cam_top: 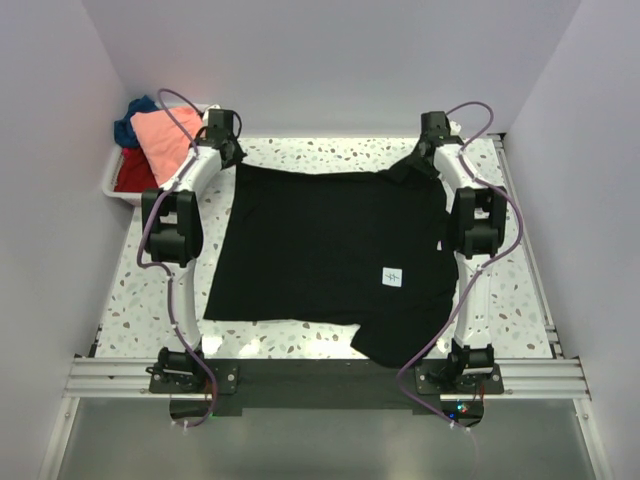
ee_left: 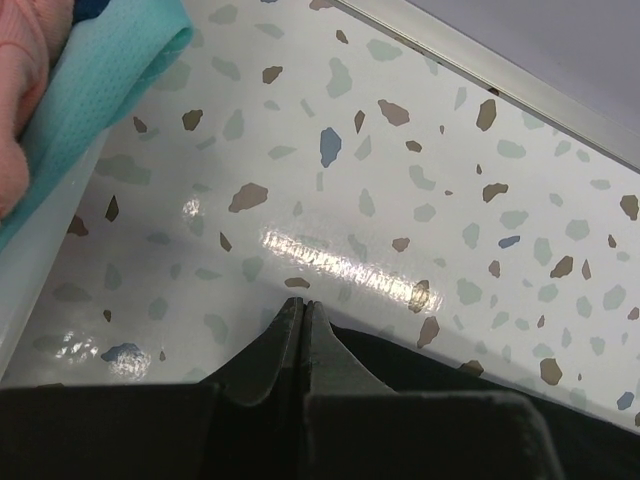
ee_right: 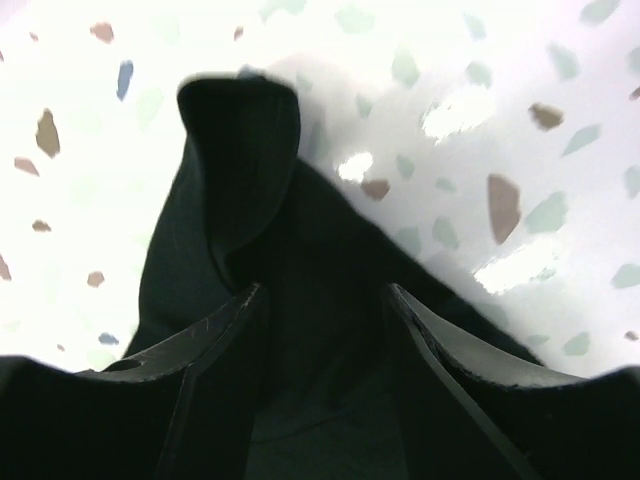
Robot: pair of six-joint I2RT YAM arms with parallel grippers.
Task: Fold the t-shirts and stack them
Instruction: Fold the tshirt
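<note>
A black t-shirt lies spread flat across the table, with a small white label facing up. My left gripper is shut at the shirt's far left corner. In the left wrist view its fingertips are pressed together and the black cloth runs out from beside them. My right gripper is open over the bunched far right sleeve; the cloth lies between the spread fingers. Salmon-pink, red and dark blue shirts lie heaped in the bin.
The white plastic bin stands at the far left corner, close to my left gripper. Its wall and pink cloth show in the left wrist view. The shirt's near right part hangs toward the front rail. White walls enclose the table.
</note>
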